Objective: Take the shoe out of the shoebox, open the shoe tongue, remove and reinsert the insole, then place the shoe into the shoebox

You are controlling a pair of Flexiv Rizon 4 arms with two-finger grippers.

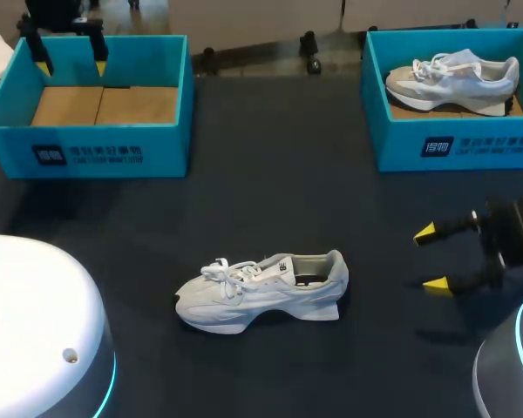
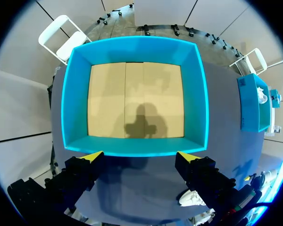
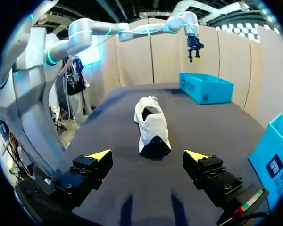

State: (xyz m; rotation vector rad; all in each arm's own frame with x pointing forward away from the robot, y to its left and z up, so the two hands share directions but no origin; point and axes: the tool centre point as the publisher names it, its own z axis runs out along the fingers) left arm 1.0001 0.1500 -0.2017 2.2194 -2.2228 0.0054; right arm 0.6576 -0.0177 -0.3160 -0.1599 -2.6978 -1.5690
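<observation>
Shoe (image 1: 261,292), pale grey, white-laced, standing upright; right gripper (image 1: 431,259) gaping near its heel; left gripper (image 1: 70,63) gaping well beyond, over dark-printed shoebox (image 1: 105,152).

- The front wall of the left shoebox (image 1: 166,150) carries a dark square badge (image 1: 49,155) with two lines of dark lettering (image 1: 105,154) beside it, too small for me to read.
- The right shoebox (image 1: 397,144) shows a like badge and lettering, equally illegible, also from the right wrist.

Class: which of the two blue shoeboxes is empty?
The left shoebox, below the left gripper; the right shoebox holds a pale shoe.
</observation>
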